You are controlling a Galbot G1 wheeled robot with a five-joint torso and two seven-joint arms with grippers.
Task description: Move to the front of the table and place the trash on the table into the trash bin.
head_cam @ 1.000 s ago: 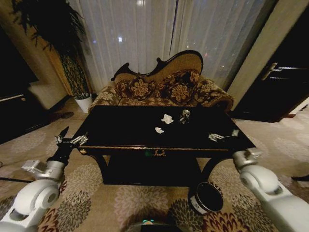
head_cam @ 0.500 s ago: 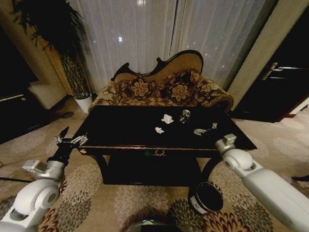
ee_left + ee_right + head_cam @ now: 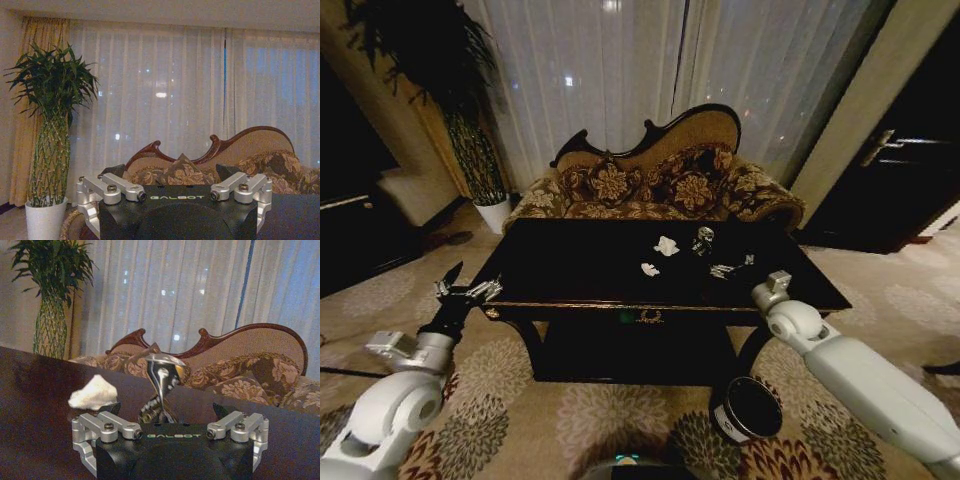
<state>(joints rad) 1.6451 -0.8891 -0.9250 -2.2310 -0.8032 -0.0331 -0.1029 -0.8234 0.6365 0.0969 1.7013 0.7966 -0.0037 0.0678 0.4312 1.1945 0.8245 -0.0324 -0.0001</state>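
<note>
your right gripper [image 3: 732,267], jaws spread and empty, has slid leftward across the table [image 3: 570,265] to just short of the foil lump [image 3: 704,238] right of centre, ready to grab.

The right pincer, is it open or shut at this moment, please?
Open: the right pincer has its fingers spread wide, empty, facing the foil lump on the table.

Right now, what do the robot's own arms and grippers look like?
Both arms are smooth, rounded white shells ending in silver metal wrist hardware. The left gripper and the right gripper have silver metal linkage fingers with visible screws and dark tips. In each wrist view the gripper sits on a black housing printed with "GALBOT" lettering. A thin dark cable shows beside the left arm.
</note>
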